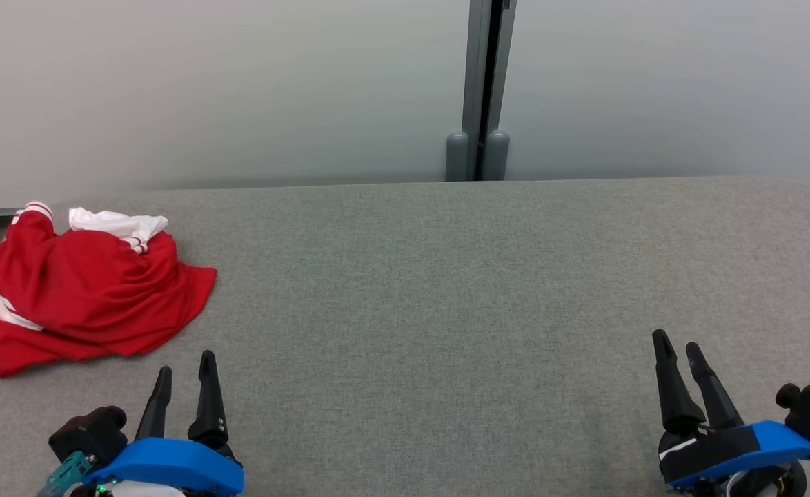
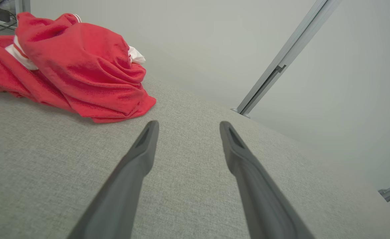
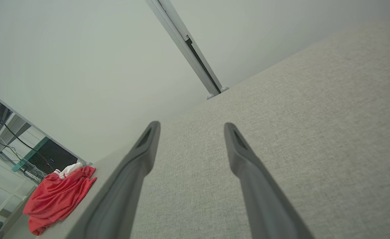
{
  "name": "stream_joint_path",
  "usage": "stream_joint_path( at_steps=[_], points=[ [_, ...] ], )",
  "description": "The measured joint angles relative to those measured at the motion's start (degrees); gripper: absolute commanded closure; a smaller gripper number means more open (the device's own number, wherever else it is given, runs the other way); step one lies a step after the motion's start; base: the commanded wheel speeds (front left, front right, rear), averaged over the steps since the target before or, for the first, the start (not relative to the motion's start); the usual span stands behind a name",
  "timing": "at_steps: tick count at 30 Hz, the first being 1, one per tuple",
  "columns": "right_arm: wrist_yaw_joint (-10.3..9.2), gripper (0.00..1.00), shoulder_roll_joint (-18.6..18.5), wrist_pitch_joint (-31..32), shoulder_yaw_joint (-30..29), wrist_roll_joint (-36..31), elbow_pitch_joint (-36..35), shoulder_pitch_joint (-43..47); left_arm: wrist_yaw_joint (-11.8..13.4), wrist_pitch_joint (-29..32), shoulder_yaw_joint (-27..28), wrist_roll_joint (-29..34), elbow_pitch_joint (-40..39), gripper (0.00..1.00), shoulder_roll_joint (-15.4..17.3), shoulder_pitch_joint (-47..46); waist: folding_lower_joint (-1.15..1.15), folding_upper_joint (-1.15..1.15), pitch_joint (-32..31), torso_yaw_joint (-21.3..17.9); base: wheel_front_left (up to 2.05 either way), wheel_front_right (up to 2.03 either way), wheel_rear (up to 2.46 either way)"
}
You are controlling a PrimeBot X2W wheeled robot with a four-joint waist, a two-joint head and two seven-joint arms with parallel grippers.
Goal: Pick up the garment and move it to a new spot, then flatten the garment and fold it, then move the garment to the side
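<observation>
Nothing done yet: crumpled red-and-white fabric garment (image 1: 87, 297) sits untouched at left of frame on the grey cloth-covered table (image 1: 446, 310). Left gripper (image 1: 184, 373) and right gripper (image 1: 677, 348) both spread wide, empty; pick-up, flattening, folding, side move all remain.

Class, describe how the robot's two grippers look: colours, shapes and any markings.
Each gripper has two long, dark, tapering fingers set in a bright blue shell, with a black knob-like part on its outer side. The left gripper has a teal fitting at its base; the right gripper has a black band with a white streak.
</observation>
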Motion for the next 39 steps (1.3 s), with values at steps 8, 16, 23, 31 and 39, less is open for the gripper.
stream_joint_path(
  at_steps=[8, 16, 23, 31, 39],
  points=[
    [0.09, 0.00, -0.01, -0.79, 0.01, -5.21, -0.43, 0.13, 1.07, -1.20, -1.22, 4.70, 0.16, 0.00, 0.62, -0.22, 0.00, 0.00, 0.16, 0.05, 0.00, 0.00, 0.00],
    [0.11, 0.00, -0.03, -1.20, -0.13, -10.04, -0.69, 0.38, 1.81, -1.88, -2.59, 8.77, 0.37, 0.00, 1.38, -0.25, 0.00, 0.00, 0.10, -0.04, 0.00, 0.00, 0.00],
    [0.15, 0.00, -0.04, -1.47, -0.22, -13.85, -0.70, 0.68, 2.58, -2.44, -3.78, 11.84, 0.32, 0.00, 1.78, -0.25, 0.00, 0.00, 0.27, 0.00, 0.00, 0.00, 0.00],
    [0.15, 0.00, -0.05, -1.79, -0.30, -18.12, -0.74, 0.68, 3.30, -2.86, -4.39, 14.68, 0.49, 0.00, 2.09, -0.25, 0.00, 0.00, 0.29, 0.10, 0.00, 0.00, 0.00],
    [0.16, 0.00, -0.08, -2.00, -0.55, -22.28, -0.76, 0.71, 3.98, -2.94, -5.04, 16.68, 0.77, 0.00, 2.22, -0.18, 0.00, 0.00, -0.07, 0.31, 0.00, 0.00, 0.00]
  ],
)
